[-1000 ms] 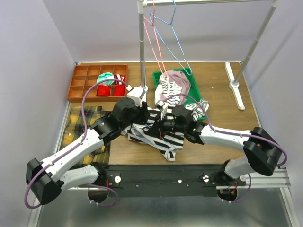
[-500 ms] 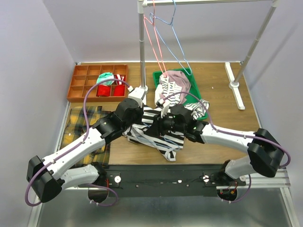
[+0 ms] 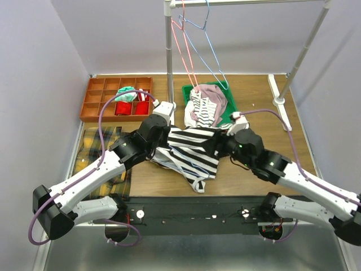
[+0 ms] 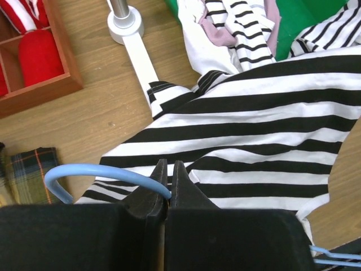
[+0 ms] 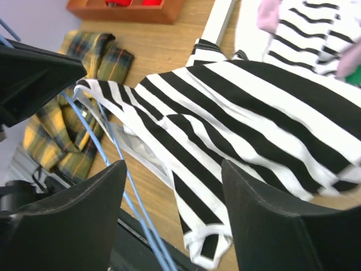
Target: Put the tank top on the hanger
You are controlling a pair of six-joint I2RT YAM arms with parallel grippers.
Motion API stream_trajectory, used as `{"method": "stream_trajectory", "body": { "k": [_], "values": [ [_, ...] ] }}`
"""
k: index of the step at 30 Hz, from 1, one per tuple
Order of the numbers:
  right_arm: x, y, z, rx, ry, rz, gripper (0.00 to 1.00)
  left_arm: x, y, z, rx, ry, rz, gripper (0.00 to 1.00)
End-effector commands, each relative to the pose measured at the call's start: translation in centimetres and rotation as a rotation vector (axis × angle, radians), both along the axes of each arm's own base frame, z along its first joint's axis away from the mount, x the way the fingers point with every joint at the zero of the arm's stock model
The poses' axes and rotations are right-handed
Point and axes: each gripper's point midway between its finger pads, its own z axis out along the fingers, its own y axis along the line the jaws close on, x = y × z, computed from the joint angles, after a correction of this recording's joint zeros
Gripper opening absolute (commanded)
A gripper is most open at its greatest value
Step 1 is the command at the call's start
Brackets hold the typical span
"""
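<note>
Stripes of the tank top point(image 3: 192, 148) spread across the middle of the desk point(image 3: 259, 101), towards its near edge, where the cloth is drawn out fairly flat between the two arms; one strap end trails towards the near edge. The left pincer point(image 4: 169, 166) has its fingers pressed together on the curved hook of the hanger point(image 4: 96, 169), and the wrist view shows the blue wire passing straight through the nip just above the striped cloth. More of the same blue wire runs beside and under the left edge of the tank top in the right wrist view. The right pincer point(image 5: 174, 162) sits at the cloth's right end with its fingers standing well apart. Whether the cloth hangs on either finger cannot be told. A plaid cloth point(image 3: 90, 155) lies along the left edge of the desk. A wooden divided tray point(image 3: 90, 104) sits in the far left corner with red items point(image 3: 123, 107) in some compartments. A green bin point(image 3: 232, 110) near the middle of the far edge holds a pink garment point(image 3: 211, 93) and a finer-striped cloth point(image 3: 202, 107). Red wire hangers point(image 3: 183, 45) and another blue one point(image 3: 211, 51) hang from the rail above.
</note>
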Motion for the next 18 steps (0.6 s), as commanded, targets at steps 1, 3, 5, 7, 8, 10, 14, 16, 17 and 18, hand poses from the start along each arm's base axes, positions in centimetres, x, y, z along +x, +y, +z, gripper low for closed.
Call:
{"method": "stream_trajectory", "body": {
  "k": [1, 3, 5, 7, 8, 10, 14, 16, 17, 18],
  "values": [
    [-2.2, -4.2, -2.3, -0.022, 0.081, -0.096, 0.62, 0.9, 0.9, 1.5, 0.041, -0.041, 0.067, 0.00],
    [-3.9, -4.4, -4.5, -0.027, 0.125, -0.039, 0.52, 1.3, 0.8, 1.6, 0.044, -0.037, 0.085, 0.00],
    [-5.3, -4.1, -5.2, 0.015, 0.154, 0.015, 0.45, 1.8, 0.9, 1.5, 0.048, -0.029, 0.129, 0.00],
    [-6.4, -3.8, -7.2, 0.040, 0.191, 0.050, 0.36, 2.1, 1.0, 1.3, 0.051, -0.021, 0.162, 0.00],
    [-7.1, -3.4, -7.7, 0.055, 0.212, 0.094, 0.36, 2.7, 1.1, 1.5, 0.053, -0.023, 0.199, 0.00],
    [-7.6, -3.1, -8.7, 0.069, 0.225, 0.118, 0.37, 3.1, 1.2, 1.3, 0.078, -0.009, 0.231, 0.00],
    [-9.2, -1.9, -9.5, 0.071, 0.247, 0.235, 0.37, 4.6, 0.2, 1.6, 0.090, -0.010, 0.265, 0.00],
    [-9.7, -1.5, -9.9, 0.051, 0.247, 0.265, 0.37, 5.1, -0.1, 1.6, 0.099, -0.009, 0.275, 0.00],
    [-10.2, -1.2, -10.0, 0.037, 0.243, 0.284, 0.37, 5.5, -0.5, 1.7, 0.100, -0.009, 0.276, 0.00],
    [-10.3, -1.3, -10.4, 0.016, 0.242, 0.276, 0.37, 5.7, -0.7, 1.7, 0.103, -0.007, 0.278, 0.00]
  ]
}}
